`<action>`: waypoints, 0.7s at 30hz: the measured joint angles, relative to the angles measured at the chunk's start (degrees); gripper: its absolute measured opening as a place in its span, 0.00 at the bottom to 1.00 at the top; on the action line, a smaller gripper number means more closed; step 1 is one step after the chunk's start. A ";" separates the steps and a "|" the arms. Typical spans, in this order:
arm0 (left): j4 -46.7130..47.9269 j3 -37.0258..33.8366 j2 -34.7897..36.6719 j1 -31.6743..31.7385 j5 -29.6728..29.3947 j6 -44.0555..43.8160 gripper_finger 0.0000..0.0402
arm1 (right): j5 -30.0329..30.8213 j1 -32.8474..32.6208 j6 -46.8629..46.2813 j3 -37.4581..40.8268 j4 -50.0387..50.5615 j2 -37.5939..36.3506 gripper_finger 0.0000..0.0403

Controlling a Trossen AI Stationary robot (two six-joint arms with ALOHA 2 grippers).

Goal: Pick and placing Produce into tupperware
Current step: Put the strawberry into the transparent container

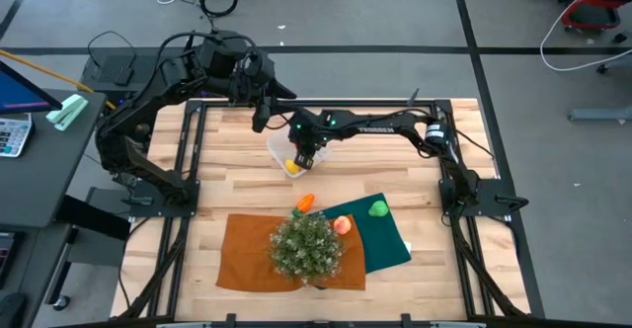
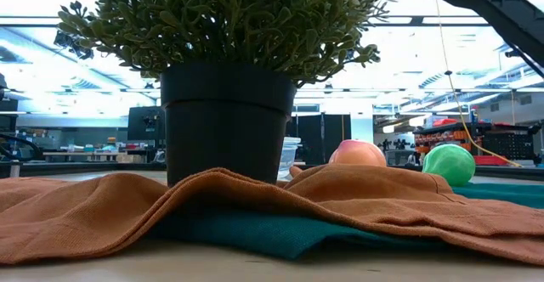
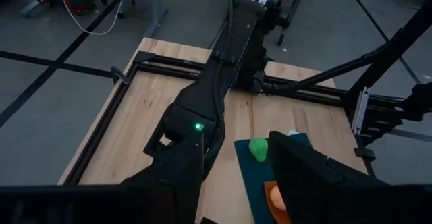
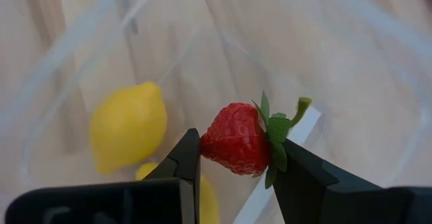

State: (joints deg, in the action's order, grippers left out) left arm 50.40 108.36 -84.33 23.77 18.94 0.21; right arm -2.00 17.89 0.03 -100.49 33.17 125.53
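Nearest the front edge: a bushy potted plant (image 1: 307,246) in a dark pot (image 2: 225,122), standing on a rumpled orange cloth (image 1: 249,254) that overlaps a dark green cloth (image 1: 387,239) to its right.

Just beyond the plant: a peach-pink fruit (image 1: 342,225) on the cloths at the plant's right, a green fruit (image 1: 377,208) on the green cloth farther right, an orange vegetable (image 1: 305,202) on bare wood beyond the plant.

Farther in, near the table's middle: the clear tupperware (image 1: 279,153), holding a yellow lemon (image 4: 128,125) plus a second yellow piece (image 4: 202,197) partly hidden by a finger. Directly above it, the right gripper (image 1: 305,158), reaching in from the right side, jaws pinching a red strawberry (image 4: 237,139) with its green leaves against one finger, held clear of the container floor.

Farthest: the left gripper (image 1: 260,118), hanging just beyond the tupperware near the far edge, jaws spread apart with nothing between them, touching nothing.
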 joint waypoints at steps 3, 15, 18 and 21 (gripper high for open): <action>0.21 0.00 0.00 0.00 0.00 -0.02 0.44 | 0.00 0.00 0.00 0.04 0.28 0.70 0.23; 0.81 0.00 0.00 0.00 0.02 -0.02 0.44 | 0.17 0.45 0.02 0.04 -0.62 0.81 0.23; 0.85 0.00 0.00 0.00 0.02 0.00 0.43 | 0.17 0.49 0.02 0.04 -0.58 0.81 0.23; 0.85 0.00 0.00 -0.01 0.00 0.00 0.43 | 0.17 0.48 0.02 0.04 -0.56 0.81 0.23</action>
State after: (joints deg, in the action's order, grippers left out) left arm 51.24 108.36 -84.33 23.76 18.94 0.21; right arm -1.83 18.37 0.05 -100.44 32.61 126.34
